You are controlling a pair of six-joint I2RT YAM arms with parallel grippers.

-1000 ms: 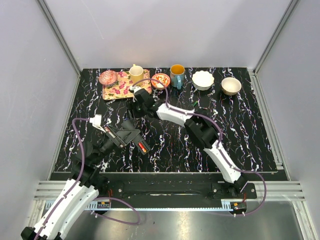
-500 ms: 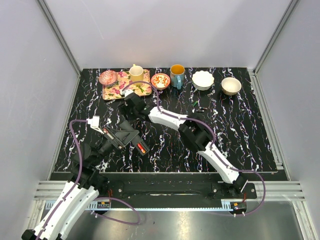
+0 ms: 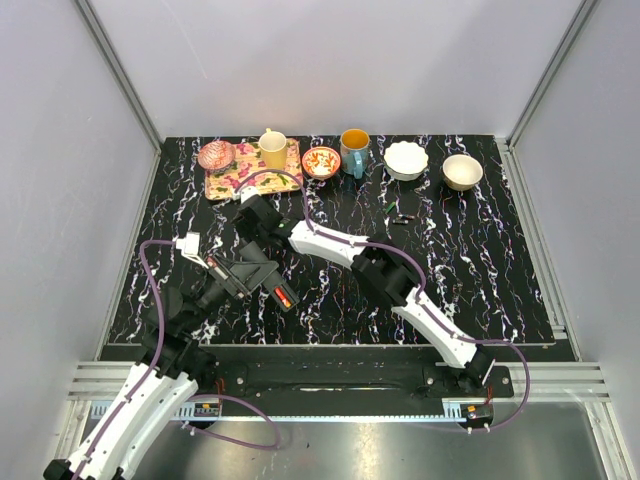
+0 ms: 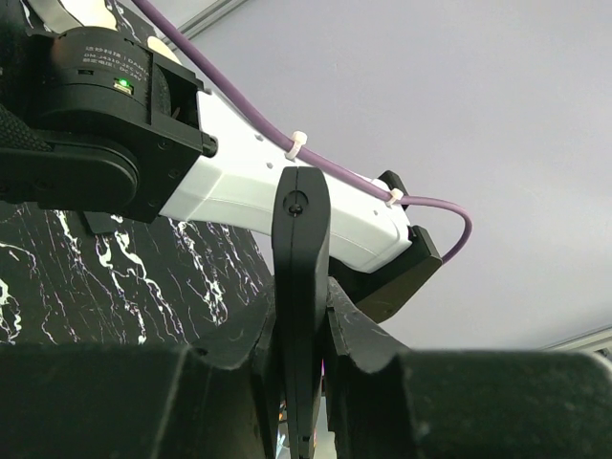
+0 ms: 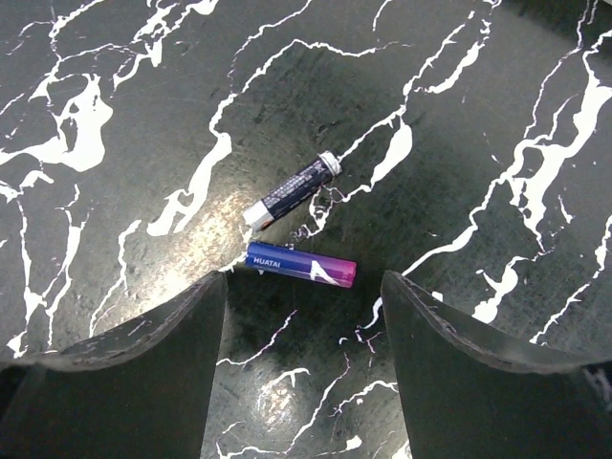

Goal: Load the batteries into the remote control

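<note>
White-veined black table (image 5: 478, 115); one battery (image 5: 301, 265) blue-to-magenta, the other battery (image 5: 290, 190) seemingly navy.

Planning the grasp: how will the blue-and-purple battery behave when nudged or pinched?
The blue-and-purple battery is a smooth cylinder lying flat on the glossy table, so it will probably roll. It looks rigid; its slick wrap may slip.

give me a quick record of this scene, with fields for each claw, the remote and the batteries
left claw: shut on the remote control
right claw: open, above both batteries
purple-blue battery: flat on the table, in line with the gap between the right claw's fingers
dark battery: flat on the table, just beyond the purple-blue one, angled to it
loading: not yet done, both batteries lie loose
</note>
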